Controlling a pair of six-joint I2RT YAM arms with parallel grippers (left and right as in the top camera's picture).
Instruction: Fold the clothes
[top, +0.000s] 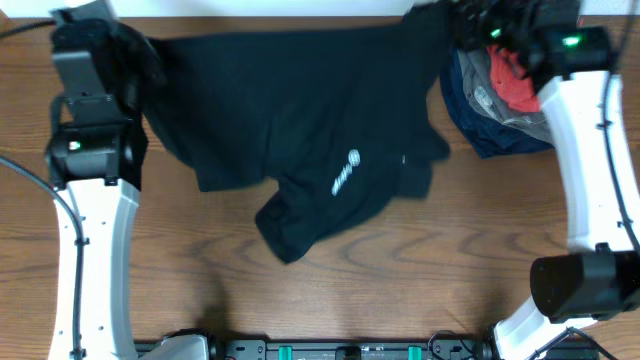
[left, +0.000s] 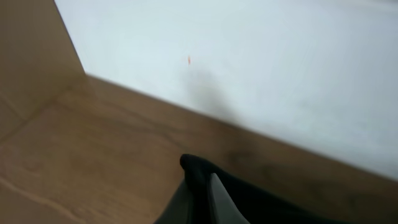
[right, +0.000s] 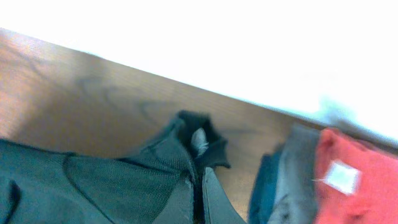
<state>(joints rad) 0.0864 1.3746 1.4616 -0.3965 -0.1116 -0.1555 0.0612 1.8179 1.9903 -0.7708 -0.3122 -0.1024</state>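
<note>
Left hand (left: 200, 198) is clamped on one far corner of the black garment (top: 300, 120). Right hand (right: 198, 190) is clamped on the other. The rest hangs from the hands.

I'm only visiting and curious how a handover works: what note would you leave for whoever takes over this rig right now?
The left gripper is shut on the black garment at its far-left edge.
The right gripper is shut on its far-right edge.
The garment hangs spread from the grippers, logo up, near edge rumpled.
The other clothes are piled far right.
Done: both edges gripped. Left: no neat fold shows yet.
</note>
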